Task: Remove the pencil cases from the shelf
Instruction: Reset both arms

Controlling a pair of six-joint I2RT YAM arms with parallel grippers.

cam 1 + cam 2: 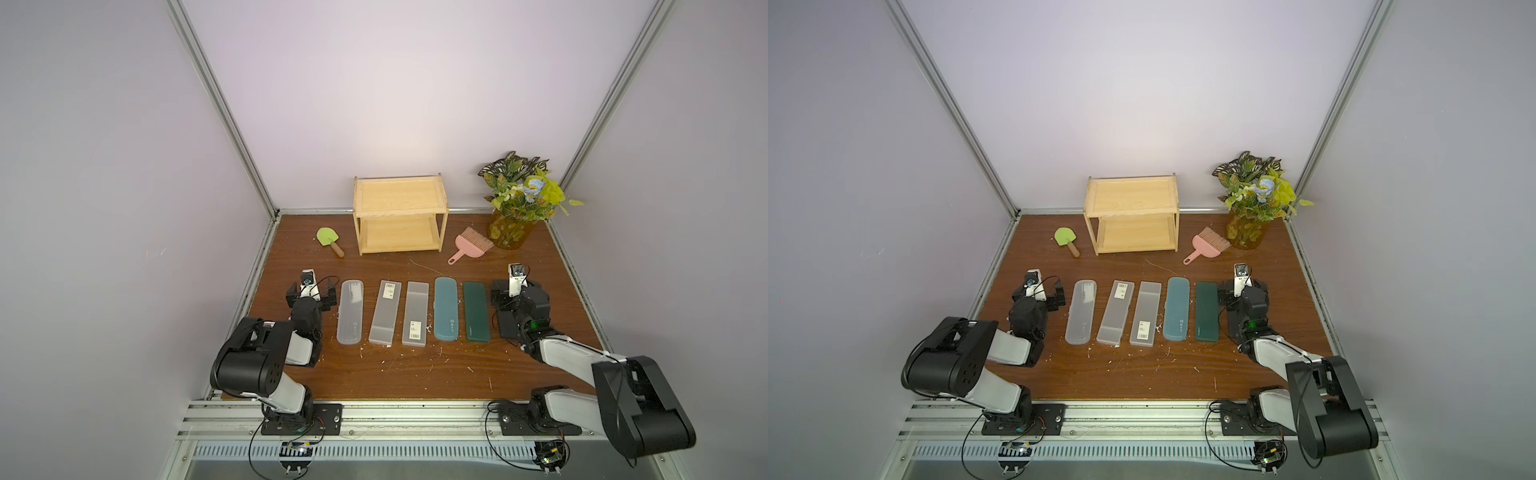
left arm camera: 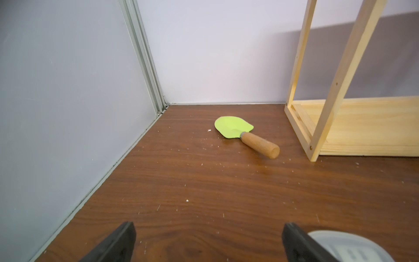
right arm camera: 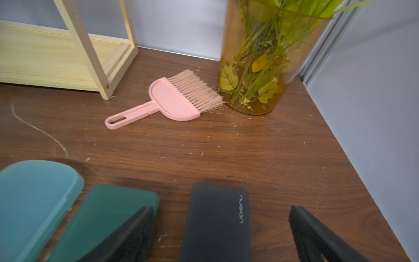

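The pine shelf (image 1: 401,216) stands at the back with both tiers bare. Five pencil cases lie in a row on the table in both top views: three frosted ones (image 1: 350,311) (image 1: 385,312) (image 1: 416,313), a teal one (image 1: 446,308) and a dark green one (image 1: 476,311). A black case (image 3: 217,222) lies flat at the right end. My right gripper (image 3: 221,211) is open astride it, with both fingers clear of its sides. At the row's left end my left gripper (image 2: 209,229) is open over bare wood, beside the rounded frosted case (image 2: 353,247).
A green spatula (image 1: 328,241) lies left of the shelf. A pink hand brush (image 1: 469,245) lies to its right, against an amber vase of leaves (image 1: 509,232). Grey walls close the table at the left, back and right.
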